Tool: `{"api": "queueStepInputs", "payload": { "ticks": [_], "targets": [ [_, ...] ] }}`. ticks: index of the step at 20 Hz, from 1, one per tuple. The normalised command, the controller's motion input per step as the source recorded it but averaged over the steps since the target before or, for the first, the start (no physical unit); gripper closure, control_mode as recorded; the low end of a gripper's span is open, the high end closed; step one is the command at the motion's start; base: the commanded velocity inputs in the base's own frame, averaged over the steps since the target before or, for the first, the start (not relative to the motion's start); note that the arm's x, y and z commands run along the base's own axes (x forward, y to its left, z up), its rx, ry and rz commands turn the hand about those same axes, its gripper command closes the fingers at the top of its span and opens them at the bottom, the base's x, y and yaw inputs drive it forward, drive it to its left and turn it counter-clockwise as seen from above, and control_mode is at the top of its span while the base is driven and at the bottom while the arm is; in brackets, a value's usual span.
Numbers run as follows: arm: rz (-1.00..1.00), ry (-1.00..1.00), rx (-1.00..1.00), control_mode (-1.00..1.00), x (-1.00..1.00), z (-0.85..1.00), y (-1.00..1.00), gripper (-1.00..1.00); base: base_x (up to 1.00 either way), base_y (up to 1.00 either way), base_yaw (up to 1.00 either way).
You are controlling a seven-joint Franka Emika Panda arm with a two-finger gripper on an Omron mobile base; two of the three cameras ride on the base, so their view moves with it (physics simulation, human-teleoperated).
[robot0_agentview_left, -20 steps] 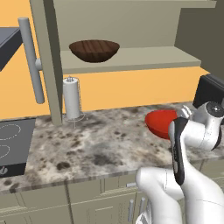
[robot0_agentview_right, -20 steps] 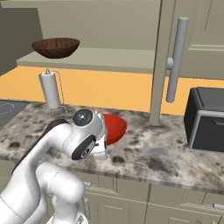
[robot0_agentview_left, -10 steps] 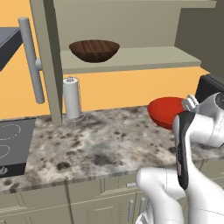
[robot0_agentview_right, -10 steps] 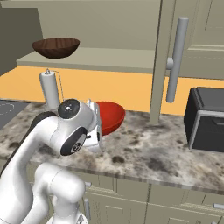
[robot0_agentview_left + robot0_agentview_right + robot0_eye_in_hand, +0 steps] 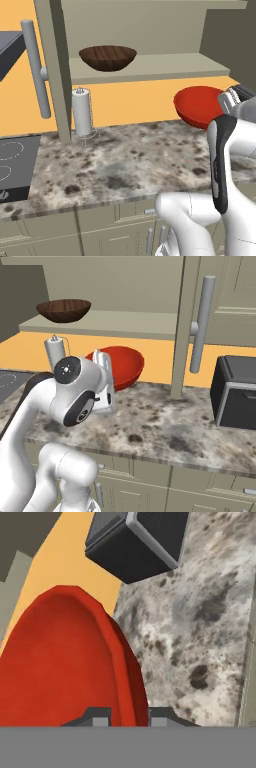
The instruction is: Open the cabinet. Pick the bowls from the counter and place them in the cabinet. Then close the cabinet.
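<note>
Here the red bowl [image 5: 199, 105] hangs in the air above the counter [image 5: 125, 165], clear of its surface, with my jaws clenched on its rim. In the hand view the rim of the red bowl [image 5: 65, 662] runs down between my two fingertips [image 5: 97, 717], one on the inside and one on the outside. From the right base view the red bowl [image 5: 122, 365] sits just in front of my hand, at about the height of the orange wall strip and below the cabinet shelf [image 5: 120, 322].

The brown bowl [image 5: 107, 56] already rests on the shelf [image 5: 165, 66] inside the cabinet [image 5: 135, 30], toward its left end; in the right base view the brown bowl [image 5: 64, 309] shows at the far left of that shelf. Both cabinet doors stand open: the left door [image 5: 52, 75] edge-on with its long grey handle [image 5: 36, 67], and the right door [image 5: 187, 331] with its handle [image 5: 201, 323] swung out to the right.

On the counter [image 5: 165, 426] a paper towel holder [image 5: 82, 111] stands upright near the left door. A black box-like appliance [image 5: 237, 392] sits on the counter at the right, well apart from the bowl; it also shows above the bowl in the hand view [image 5: 135, 542]. A black stovetop [image 5: 12, 167] lies at the left end of the counter.
</note>
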Motion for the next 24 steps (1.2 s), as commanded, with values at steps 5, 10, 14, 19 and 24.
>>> {"api": "queueStepInputs", "payload": {
  "ticks": [5, 10, 14, 19, 24],
  "targets": [
    [-0.09, -0.15, 0.01, -1.0, 0.0, 0.43, 0.03, 1.0, 0.0, 0.0, 0.0],
    [-0.04, -0.06, 0.0, -1.0, 0.08, 0.46, 0.15, 1.0, 0.0, 0.0, 0.0],
    [0.0, -0.1, 0.0, -1.0, 0.02, 0.46, 0.03, 1.0, 0.0, 0.0, 0.0],
    [0.0, -0.16, 0.0, -1.0, 0.0, 0.51, 0.0, 1.0, 0.0, 0.0, 0.0],
    [0.0, -0.13, 0.0, -1.0, 0.1, 0.4, 0.03, 1.0, 0.0, 0.0, 0.0]
  ]
}}
